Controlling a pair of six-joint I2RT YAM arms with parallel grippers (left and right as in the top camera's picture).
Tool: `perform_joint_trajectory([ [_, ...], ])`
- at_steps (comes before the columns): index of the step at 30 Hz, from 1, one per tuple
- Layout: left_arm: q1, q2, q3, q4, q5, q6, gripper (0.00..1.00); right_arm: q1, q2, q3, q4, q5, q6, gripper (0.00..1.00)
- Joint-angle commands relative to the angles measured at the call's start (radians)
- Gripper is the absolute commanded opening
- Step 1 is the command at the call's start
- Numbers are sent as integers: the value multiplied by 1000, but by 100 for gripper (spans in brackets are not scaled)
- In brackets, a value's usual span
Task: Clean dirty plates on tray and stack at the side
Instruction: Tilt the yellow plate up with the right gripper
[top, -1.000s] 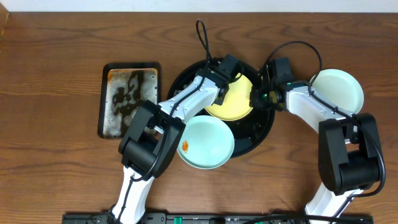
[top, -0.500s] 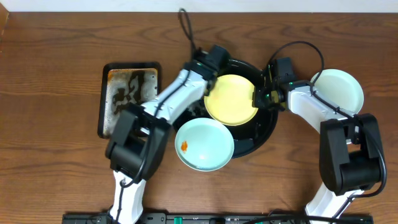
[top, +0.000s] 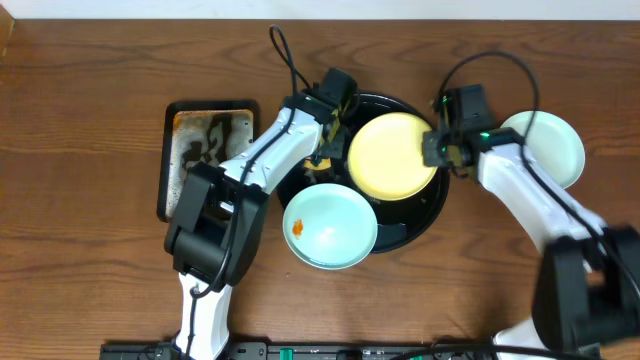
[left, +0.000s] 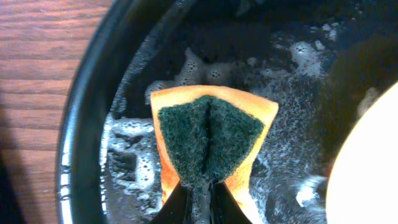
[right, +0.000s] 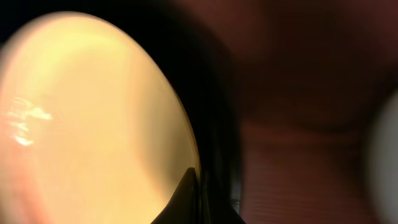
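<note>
left gripper clamped on the soapy sponge, low over the wet left side of the tray; right gripper pinched on the rim of the yellow plate, held, it seems slightly tilted, over the tray's middle. a thin edge grip on a wet plate could slip and drop it onto the smeared plate overhanging the tray's front rim; a hard swipe of the sponge could twist it loose. left arm reaches in from the front left, elbow bent; right arm stretches in from the right, beside the side plate on the table.
</note>
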Motion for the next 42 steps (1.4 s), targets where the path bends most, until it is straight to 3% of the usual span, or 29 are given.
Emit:
perform_joint_trajectory([
  [1,55,-15,-10,6,160,-10,8,43,-142,25,-11,225,-142,1],
  [9,132,-15,-10,14,321,-8,8,174,-239,25,-10,500,-310,1],
  [20,135,-15,-10,14,321,3,8,367,-239,25,75,891,-484,1],
  [26,135,-15,-10,14,321,3,8,426,-239,25,111,982,-574,1],
  [42,135,-15,-10,14,320,3,8,471,-239,25,126,1067,-577,1],
])
